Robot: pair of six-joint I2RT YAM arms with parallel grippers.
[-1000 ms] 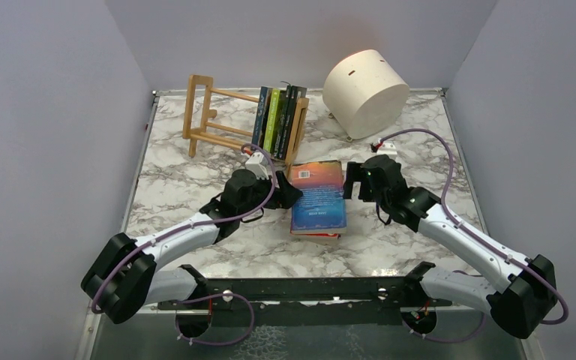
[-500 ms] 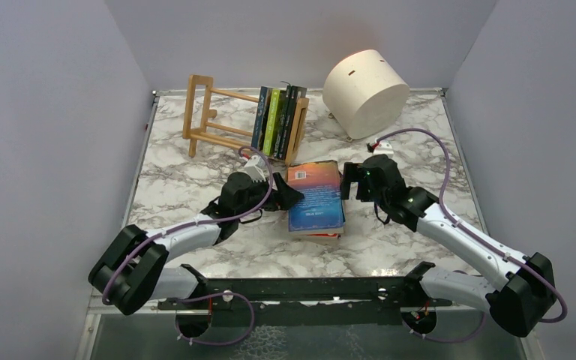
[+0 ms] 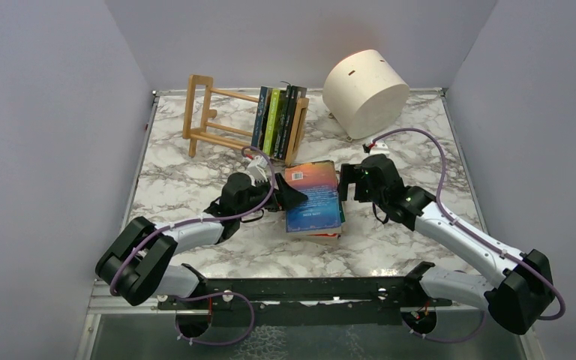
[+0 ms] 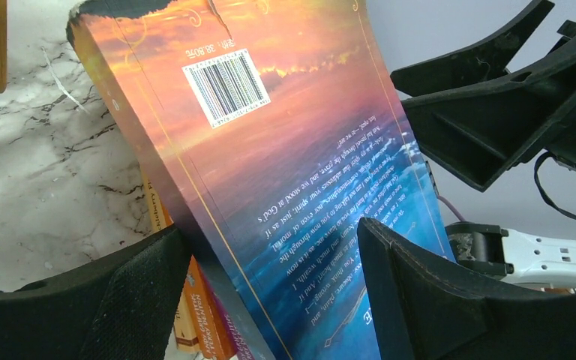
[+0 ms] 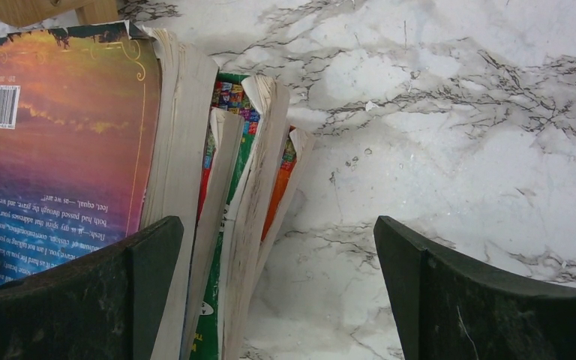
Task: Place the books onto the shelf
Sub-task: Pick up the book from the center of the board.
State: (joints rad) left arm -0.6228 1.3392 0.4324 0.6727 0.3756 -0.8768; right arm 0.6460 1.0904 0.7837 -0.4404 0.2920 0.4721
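A stack of books (image 3: 322, 229) lies flat mid-table. Its top book (image 3: 313, 196) has an orange-to-blue cover (image 4: 270, 150) and sits askew and tilted, its spine side raised off the orange and purple spines (image 4: 195, 315) below. My left gripper (image 3: 289, 196) (image 4: 274, 240) is open astride that spine edge: one finger against the spine, the other over the cover. My right gripper (image 3: 351, 182) (image 5: 277, 232) is open at the stack's page edges (image 5: 251, 187), one finger by the top book (image 5: 52, 135), the other over bare marble. Several books (image 3: 277, 120) stand on the wooden shelf (image 3: 217, 120).
A cream cylindrical drum (image 3: 365, 82) lies at the back right, behind the right arm. The shelf's left half holds no books. White walls enclose the marble table (image 3: 187, 187) on three sides. The right gripper's black fingers (image 4: 495, 112) show close beyond the book in the left wrist view.
My left gripper pushed in further along the top book's spine edge. The book turned and slid slightly left, and its spine side tilted up. My right gripper edged closer to the stack.
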